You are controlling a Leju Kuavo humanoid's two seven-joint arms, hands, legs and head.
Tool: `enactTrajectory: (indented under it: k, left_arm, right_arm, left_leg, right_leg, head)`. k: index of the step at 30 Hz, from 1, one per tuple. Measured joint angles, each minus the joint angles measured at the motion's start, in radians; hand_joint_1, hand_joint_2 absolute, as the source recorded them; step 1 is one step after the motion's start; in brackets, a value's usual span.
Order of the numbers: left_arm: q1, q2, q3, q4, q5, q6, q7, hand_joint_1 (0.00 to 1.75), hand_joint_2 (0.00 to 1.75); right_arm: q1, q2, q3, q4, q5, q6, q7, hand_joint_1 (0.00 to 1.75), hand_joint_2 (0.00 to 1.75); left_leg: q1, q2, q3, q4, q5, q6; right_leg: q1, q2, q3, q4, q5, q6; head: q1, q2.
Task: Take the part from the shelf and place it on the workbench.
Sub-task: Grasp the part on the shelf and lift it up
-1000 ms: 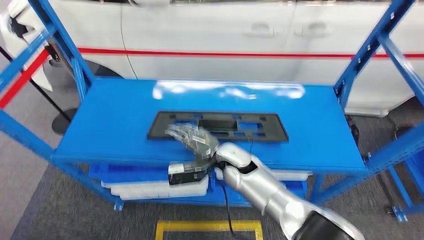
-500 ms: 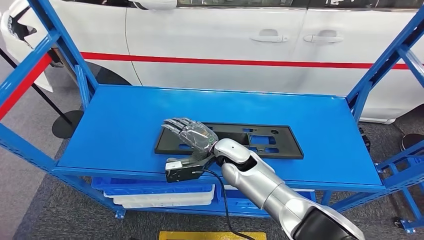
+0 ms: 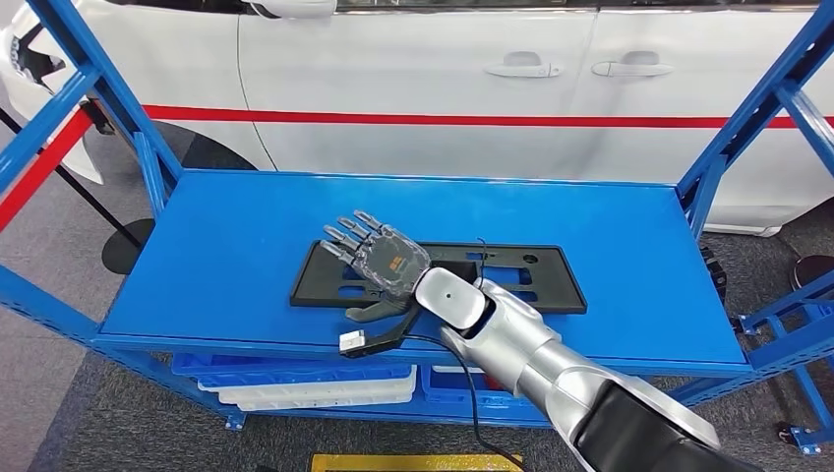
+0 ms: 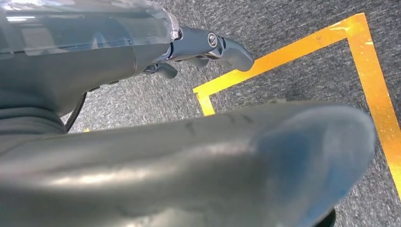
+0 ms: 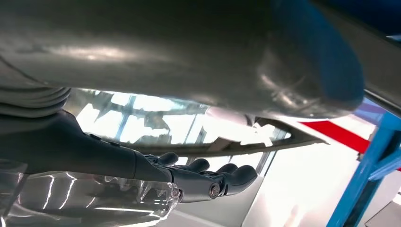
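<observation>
A flat black rectangular part (image 3: 511,275) with several cut-outs lies on the blue shelf (image 3: 226,246), near its front edge. My right hand (image 3: 384,261) reaches in over the part's left end. Its fingers (image 3: 344,236) are spread and raised above the black surface, and the thumb (image 3: 372,313) lies at the part's front edge. I cannot tell whether the thumb touches the part. In the right wrist view the dark fingers (image 5: 208,182) are stretched out, apart from the thumb. My left hand (image 4: 208,45) hangs over the floor and holds nothing.
A white car (image 3: 443,88) stands close behind the shelf, with a red barrier belt in front of it. Blue uprights (image 3: 98,88) frame both ends of the shelf. White and blue trays (image 3: 305,383) sit on the level below. My right wrist camera, with its cable, sits out over the shelf's front edge. Yellow tape (image 4: 293,52) marks the grey floor.
The view has shifted between frames. My right hand has turned so that its fingers lift and spread over the part's left end, with the thumb now at its front edge.
</observation>
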Motion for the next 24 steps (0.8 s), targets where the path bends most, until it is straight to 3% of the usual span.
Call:
enactTrajectory:
  k: [2, 6, 14, 24]
  left_arm:
    - [0.0, 0.0, 0.0, 0.0, -0.001, 0.001, 0.0, 0.0, 0.0]
    - [0.0, 0.001, -0.001, 0.0, -0.007, 0.001, 0.0, 0.0, 0.0]
    - [0.001, 0.005, -0.001, 0.0, -0.008, 0.001, -0.001, 0.0, 0.0]
    - [0.001, 0.006, -0.001, 0.0, -0.008, 0.003, -0.005, 0.0, 0.0]
  right_arm:
    - [-0.008, 0.0, 0.007, 0.019, 0.027, -0.017, 0.01, 0.0, 0.0]
    - [-0.014, -0.002, 0.015, 0.047, 0.037, -0.023, 0.007, 0.0, 1.75]
    - [-0.009, -0.024, 0.015, 0.076, 0.016, -0.034, -0.045, 0.0, 1.75]
    - [-0.004, -0.03, 0.015, 0.095, 0.008, -0.02, -0.037, 0.0, 1.75]
  left_leg:
    - [0.0, 0.0, 0.0, 0.0, 0.0, -0.001]
    - [0.0, 0.0, 0.0, 0.0, -0.001, -0.001]
    - [0.0, 0.0, 0.0, 0.0, -0.002, 0.0]
    - [0.0, 0.0, 0.0, 0.001, -0.002, 0.0]
  right_leg:
    - [0.0, 0.0, 0.0, 0.0, -0.001, -0.001]
    - [-0.001, 0.0, 0.0, 0.0, -0.002, -0.002]
    - [-0.002, 0.0, 0.0, 0.0, -0.002, -0.001]
    - [-0.002, 0.0, 0.0, 0.0, -0.002, -0.001]
  head:
    - [0.0, 0.0]
    - [0.0, 0.0]
    - [0.0, 0.0]
    - [0.0, 0.0]
